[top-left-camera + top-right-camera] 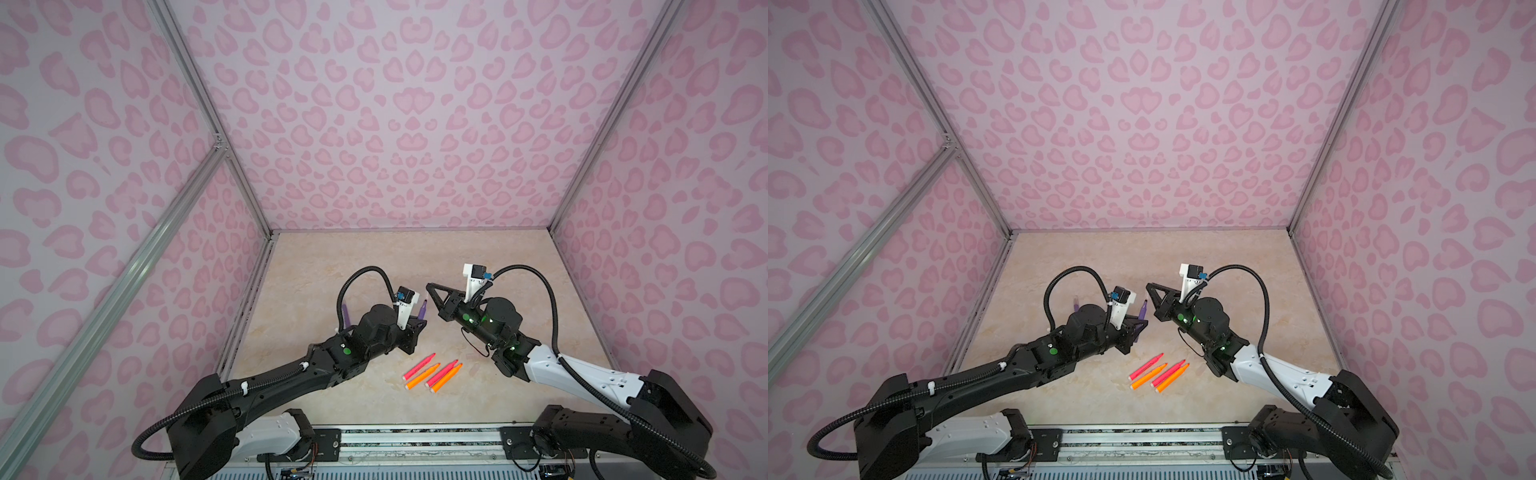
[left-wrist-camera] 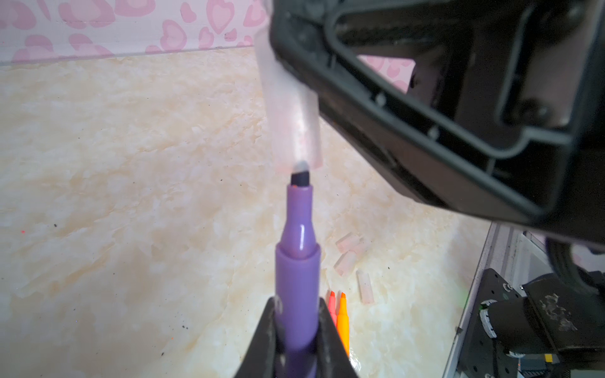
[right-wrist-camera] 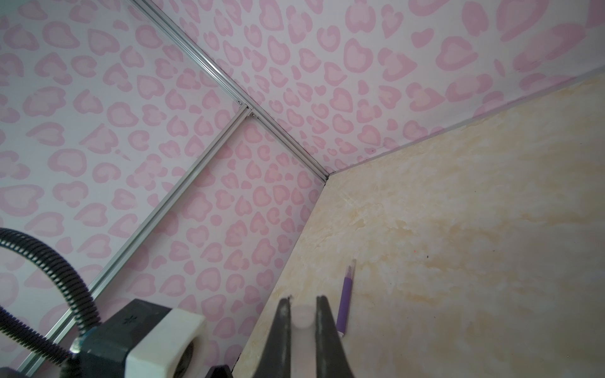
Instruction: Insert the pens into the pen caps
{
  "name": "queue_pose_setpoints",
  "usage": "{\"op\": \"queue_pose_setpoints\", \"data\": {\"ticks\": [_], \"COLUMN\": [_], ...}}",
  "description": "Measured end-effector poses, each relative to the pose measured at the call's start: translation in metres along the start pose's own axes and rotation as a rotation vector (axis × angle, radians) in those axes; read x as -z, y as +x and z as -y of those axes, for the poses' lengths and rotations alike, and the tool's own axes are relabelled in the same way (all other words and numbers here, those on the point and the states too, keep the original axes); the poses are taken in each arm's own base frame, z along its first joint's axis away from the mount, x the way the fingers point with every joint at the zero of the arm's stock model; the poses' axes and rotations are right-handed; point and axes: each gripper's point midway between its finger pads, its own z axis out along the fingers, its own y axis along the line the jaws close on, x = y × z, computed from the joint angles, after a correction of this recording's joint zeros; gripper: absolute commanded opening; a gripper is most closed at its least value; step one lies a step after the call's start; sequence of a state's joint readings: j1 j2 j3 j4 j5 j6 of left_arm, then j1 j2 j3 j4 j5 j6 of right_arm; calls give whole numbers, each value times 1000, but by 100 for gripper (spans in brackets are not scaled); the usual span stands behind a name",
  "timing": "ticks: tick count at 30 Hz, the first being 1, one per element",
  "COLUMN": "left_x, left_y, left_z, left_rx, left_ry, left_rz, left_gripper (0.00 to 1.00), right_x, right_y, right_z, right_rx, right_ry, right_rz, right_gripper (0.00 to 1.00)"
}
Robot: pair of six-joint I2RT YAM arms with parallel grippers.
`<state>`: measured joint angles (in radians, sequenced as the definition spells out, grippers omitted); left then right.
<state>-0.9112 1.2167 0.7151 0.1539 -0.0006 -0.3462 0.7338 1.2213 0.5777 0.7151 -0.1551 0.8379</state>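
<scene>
Two grippers meet over the table [image 1: 374, 266]: the left gripper [image 2: 296, 307] clamps a purple pen [image 2: 298, 261], its dark tip right at the mouth of a clear cap [image 2: 291, 114] pinched by the right gripper [image 3: 302, 304]. Four other pens [image 1: 441, 372] (two pink-red, two orange) lie side by side at the front, loose caps [image 2: 347, 243] near them, a second purple pen [image 3: 345, 294] behind the left arm [image 1: 291, 374]

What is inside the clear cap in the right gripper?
Only the dark nib of the purple pen shows, at the mouth of the clear cap; the rest looks empty. Its far end is covered by the right gripper.
</scene>
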Motion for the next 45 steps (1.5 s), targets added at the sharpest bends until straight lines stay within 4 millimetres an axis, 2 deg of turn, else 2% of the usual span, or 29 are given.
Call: {"op": "queue_pose_setpoints", "data": {"ticks": [11, 19, 26, 31, 39, 45], "left_x": [4, 18, 29, 39, 44, 41], "left_y": [-1, -1, -1, -7, -15, -14], "left_z": [-4, -16, -15, -9, -5, -5], "left_rx": [15, 48, 61, 64, 45, 36], "left_ry": [-6, -8, 17, 49, 72, 71], "left_rz": [8, 33, 58, 97, 130, 126], "left_gripper": [4, 4, 4, 4, 4, 4], "right_x": [-3, -12, -14, -14, -10, -9], "right_y": [11, 23, 27, 24, 19, 21], "right_z": [-6, -14, -22, -34, -38, -35], "right_rx": [-8, -15, -18, -13, 8, 15], "right_ry": [-10, -37, -88, -152, -159, -144], "right_rz": [-25, -41, -38, -27, -14, -18], "right_gripper": [0, 0, 0, 19, 50, 60]}}
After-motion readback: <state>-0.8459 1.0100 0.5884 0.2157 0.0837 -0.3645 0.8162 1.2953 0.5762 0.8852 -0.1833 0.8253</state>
